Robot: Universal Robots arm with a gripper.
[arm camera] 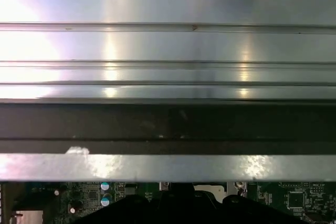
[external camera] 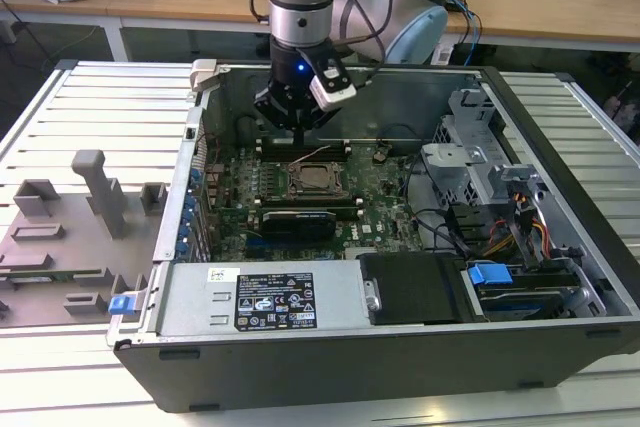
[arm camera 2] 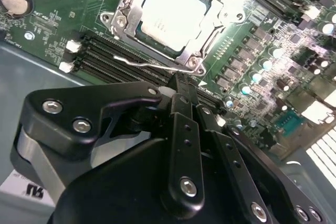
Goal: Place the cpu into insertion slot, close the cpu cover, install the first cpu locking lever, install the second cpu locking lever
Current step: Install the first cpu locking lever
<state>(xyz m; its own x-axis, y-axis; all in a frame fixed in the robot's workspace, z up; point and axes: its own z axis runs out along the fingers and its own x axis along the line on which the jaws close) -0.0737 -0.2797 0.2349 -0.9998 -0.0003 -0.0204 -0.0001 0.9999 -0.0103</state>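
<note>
The cpu [arm camera 2: 170, 17], a square chip with a dull silver top, lies in the socket [external camera: 313, 179] on the green motherboard. The cpu cover [arm camera 2: 212, 24], a metal frame with a square window, lies flat around it. A thin silver locking lever [arm camera 2: 149, 62] runs along the socket's edge closest to my fingers. My gripper [arm camera 2: 178, 83] is shut with nothing between its fingers, and its tip is right beside that lever. In the exterior view the gripper [external camera: 298, 132] hangs just beyond the socket's far edge, inside the case.
The open black computer case [external camera: 330, 357] holds a power supply [external camera: 265, 299], drive cages [external camera: 480, 172] and cable bundles [external camera: 520, 227]. Black memory slots [arm camera 2: 110, 59] flank the socket. Grey fixtures [external camera: 95, 187] stand on the slatted aluminium table [arm camera: 168, 40] at the exterior view's left.
</note>
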